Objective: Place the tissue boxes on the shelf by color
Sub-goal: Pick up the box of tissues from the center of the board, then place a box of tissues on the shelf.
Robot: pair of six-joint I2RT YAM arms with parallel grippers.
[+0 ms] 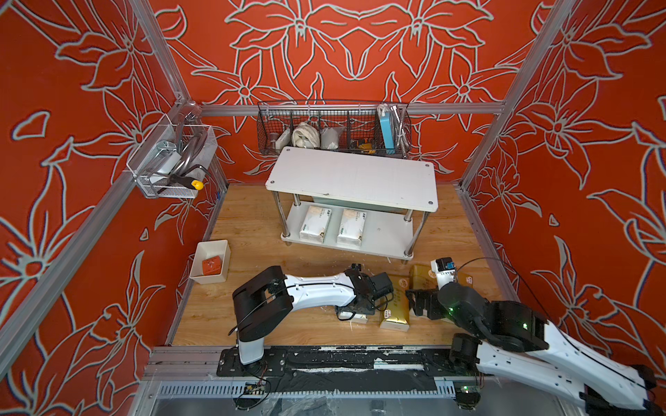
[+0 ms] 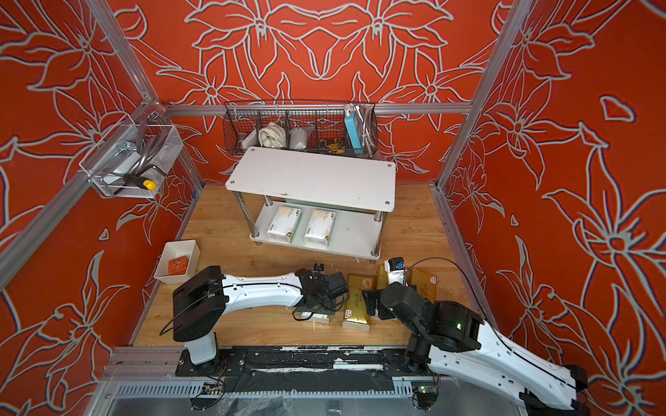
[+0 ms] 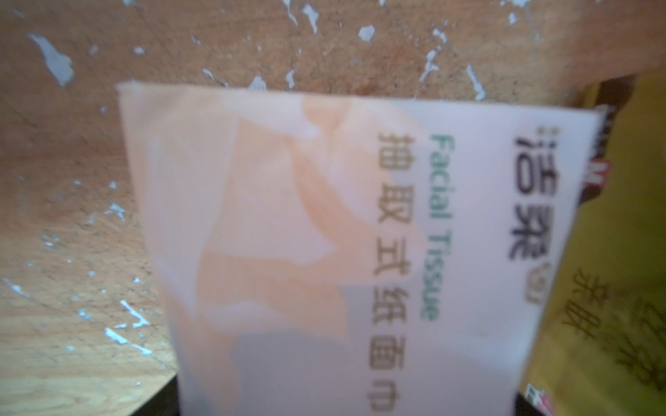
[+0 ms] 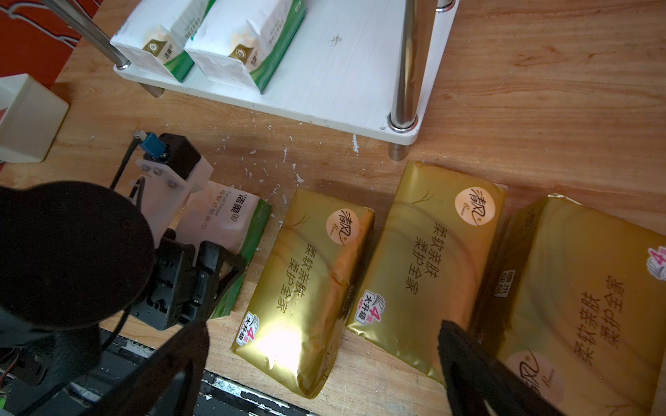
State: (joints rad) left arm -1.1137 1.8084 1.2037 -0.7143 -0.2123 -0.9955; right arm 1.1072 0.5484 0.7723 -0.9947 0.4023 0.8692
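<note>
The white two-tier shelf stands at the back, and two white tissue boxes lie side by side on its lower tier. A third white tissue box lies on the wooden floor near the front. My left gripper is down over it, its jaws against the box's sides. This box fills the left wrist view. To its right lie three gold tissue boxes in a row. My right gripper hovers open above them, holding nothing.
A white bin holding an orange block sits at the floor's left edge. A black wire basket hangs on the back wall behind the shelf. On the left wall hangs a clear plastic bin.
</note>
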